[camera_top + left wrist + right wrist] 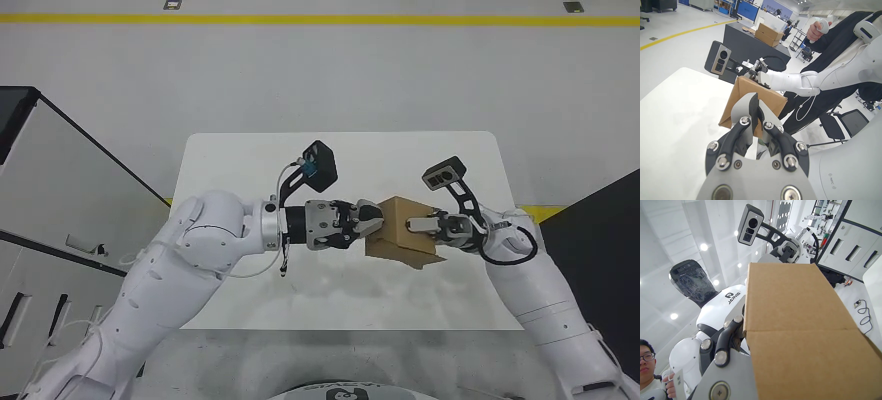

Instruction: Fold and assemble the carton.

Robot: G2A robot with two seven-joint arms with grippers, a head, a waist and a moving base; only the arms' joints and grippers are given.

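Top view: the carton [405,228] sits between my two tools over the right half of the white counter [250,190]. It is a brown box, partly formed. My left tool [372,222] meets its left side and my right tool [432,226] meets its right side, so both arms converge on it from opposite ends.

Left wrist view: my left tool [755,102] is shut against the near side of the carton [770,100], with no cardboard between the two dark pads [753,106]. The carton stands tilted, one corner pointing down toward the counter [677,106]. I cannot tell whether that corner touches the surface. At the far upper edge my right tool [758,75] is closed on the cardboard, one finger on each side of the edge.

Right wrist view: a broad carton [795,313] panel with one crease across it lies just beside my right tool's finger linkage. The fingertips are hidden behind the cardboard. My left arm's wrist shows past the carton's far edge.
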